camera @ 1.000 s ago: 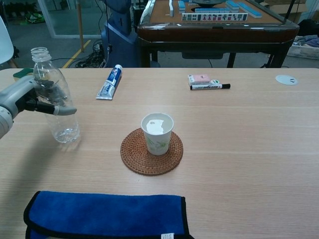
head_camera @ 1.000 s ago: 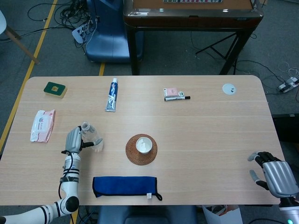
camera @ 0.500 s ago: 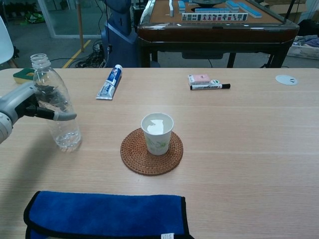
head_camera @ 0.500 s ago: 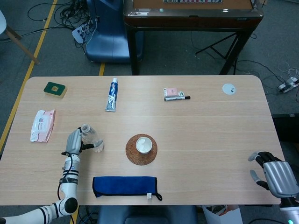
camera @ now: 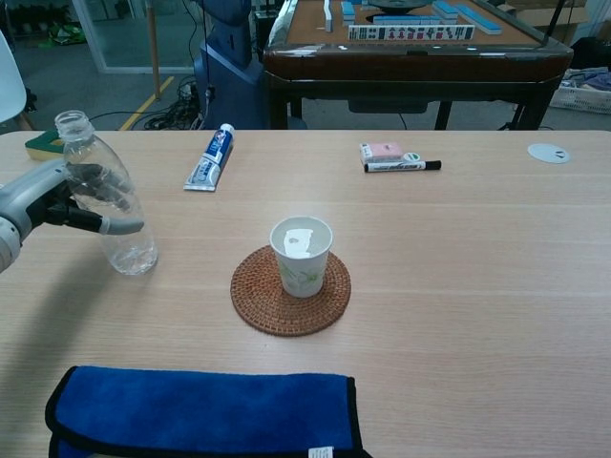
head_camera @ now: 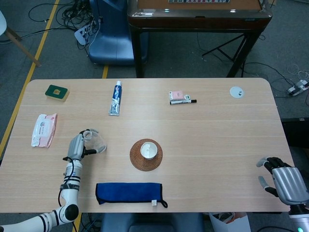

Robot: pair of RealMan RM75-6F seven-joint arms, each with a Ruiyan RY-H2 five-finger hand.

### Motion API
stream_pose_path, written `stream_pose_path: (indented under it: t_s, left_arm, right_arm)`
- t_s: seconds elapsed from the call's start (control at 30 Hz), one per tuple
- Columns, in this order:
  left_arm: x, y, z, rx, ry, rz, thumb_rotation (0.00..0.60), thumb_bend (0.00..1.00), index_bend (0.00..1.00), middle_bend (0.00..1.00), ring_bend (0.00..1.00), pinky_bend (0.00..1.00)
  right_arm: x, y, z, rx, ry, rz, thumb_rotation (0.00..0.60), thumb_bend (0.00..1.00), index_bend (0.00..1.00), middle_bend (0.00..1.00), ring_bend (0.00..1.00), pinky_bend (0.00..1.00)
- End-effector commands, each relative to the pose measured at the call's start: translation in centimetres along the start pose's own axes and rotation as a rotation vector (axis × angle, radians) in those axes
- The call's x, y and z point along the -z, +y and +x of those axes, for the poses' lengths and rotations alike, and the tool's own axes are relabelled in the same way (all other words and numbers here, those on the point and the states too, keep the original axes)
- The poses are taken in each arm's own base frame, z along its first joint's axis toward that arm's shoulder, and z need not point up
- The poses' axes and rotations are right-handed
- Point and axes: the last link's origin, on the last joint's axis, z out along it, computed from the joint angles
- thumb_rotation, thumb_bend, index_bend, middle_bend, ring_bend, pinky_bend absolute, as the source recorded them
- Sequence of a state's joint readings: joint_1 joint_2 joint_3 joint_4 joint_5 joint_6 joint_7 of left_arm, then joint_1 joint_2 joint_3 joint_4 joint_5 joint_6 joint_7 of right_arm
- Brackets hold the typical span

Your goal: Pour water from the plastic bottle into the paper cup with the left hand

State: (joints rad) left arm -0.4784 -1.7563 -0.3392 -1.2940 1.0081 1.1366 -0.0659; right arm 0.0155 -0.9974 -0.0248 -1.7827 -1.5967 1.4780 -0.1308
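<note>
Your left robot hand point(camera: 52, 196) gripped the uncapped plastic bottle point(camera: 105, 196), near upright; the paper cup point(camera: 302, 255) sat well to its right, beyond pouring reach.

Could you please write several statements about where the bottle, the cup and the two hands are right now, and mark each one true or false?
1. The left hand holds the plastic bottle. True.
2. The bottle has its cap on. False: its mouth is open, with no cap on it.
3. The paper cup stands on the woven coaster. True.
4. The bottle is tipped over the cup. False: it is roughly upright, well to the left of the cup.
5. The right hand holds the marker. False: it holds nothing, at the near right table edge, and the marker lies at the far side.
</note>
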Motion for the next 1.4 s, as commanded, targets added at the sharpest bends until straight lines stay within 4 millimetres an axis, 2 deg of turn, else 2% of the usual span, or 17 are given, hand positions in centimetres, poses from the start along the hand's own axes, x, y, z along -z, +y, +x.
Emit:
stream_pose_path:
  t_s: [0.03,0.27,0.53,0.77,1.0,1.4]
  left_arm:
    - [-0.03,-0.01,0.03,0.0,-0.002,0.007,0.6,0.06,0.31,0.36,0.2,0.3]
    - [-0.11,0.09,0.08,-0.001,-0.01,0.019,0.6,0.06,0.27,0.34,0.18,0.29]
    - [-0.05,0.13,0.16,-0.007,-0.007,0.017,0.6,0.06,0.26,0.32,0.18,0.28]
    - [-0.01,0.06,0.32,-0.008,-0.004,0.02,0.6,0.06,0.26,0.28,0.17,0.28]
    - [0.44,0.5,0.44,-0.006,-0.011,0.013,0.6,0.06,0.24,0.19,0.11,0.27]
    - [0.51,0.76,0.85,-0.012,-0.04,0.041,0.6,0.06,0.05,0.04,0.0,0.19]
  right_arm:
    - [0.01,0.01,0.0,0.0,0.0,0.0,0.6,0.35,0.43,0.35,0.31,0.57]
    - [0.02,0.01,0.04,-0.001,0.001,0.001,0.6,0.35,0.43,0.35,0.31,0.57]
    - [0.02,0.03,0.03,-0.001,0.001,0.001,0.6,0.35,0.43,0.35,0.31,0.57]
    - [0.01,0.04,0.01,-0.001,0.0,0.0,0.6,0.35,0.43,0.35,0.31,0.57]
    - [-0.04,0.04,-0.09,0.001,-0.004,0.0,0.6,0.35,0.43,0.35,0.31,0.57]
    - [-0.07,-0.05,-0.23,0.004,-0.01,0.002,0.6,0.35,0.43,0.35,0.31,0.57]
